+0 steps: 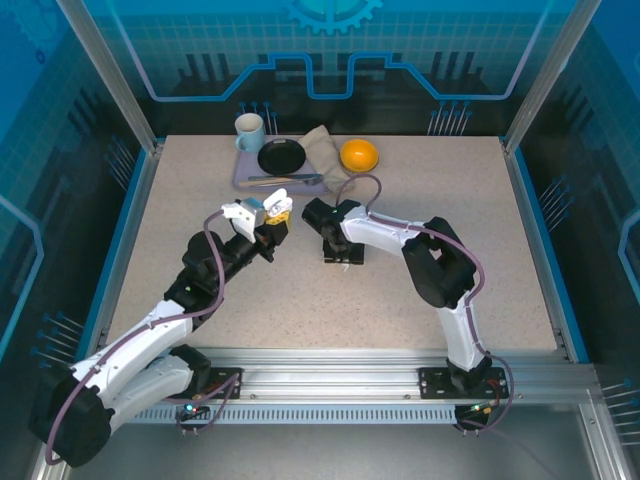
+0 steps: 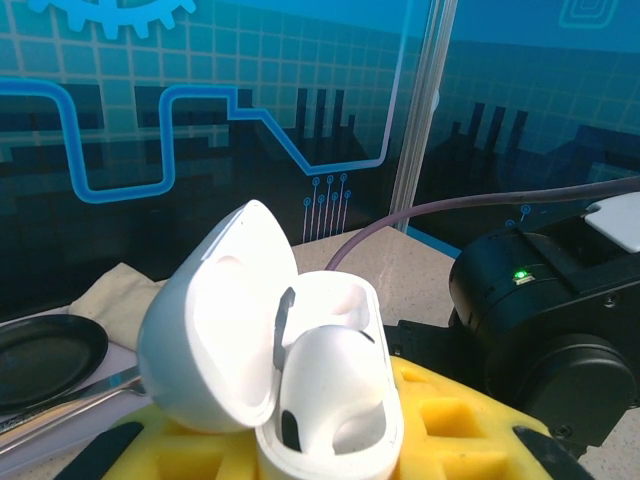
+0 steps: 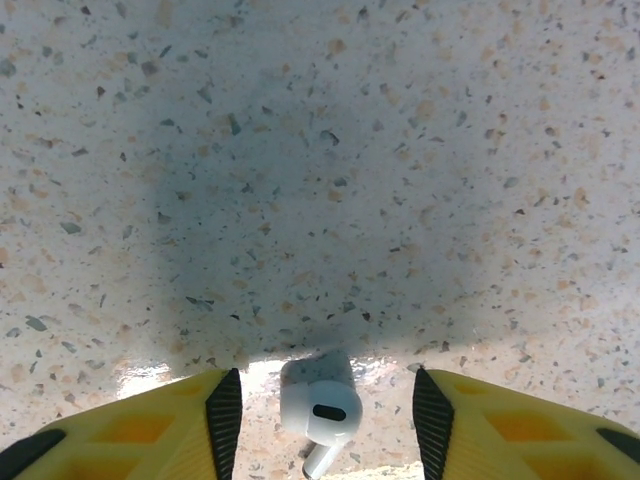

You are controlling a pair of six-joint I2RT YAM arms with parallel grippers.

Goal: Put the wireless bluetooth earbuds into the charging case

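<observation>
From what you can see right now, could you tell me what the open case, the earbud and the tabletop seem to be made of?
The charging case: glossy white plastic, judging by its smooth sheen. The earbud: seemingly the same hard white plastic, with highlights. The tabletop: speckled, stone-like, faintly reflective; laminate or composite, I cannot tell.

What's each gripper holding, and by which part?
Left gripper clamps the open charging case by its base. Right gripper holds nothing; its jaws flank a white earbud lying on the table, apart from it.
</observation>
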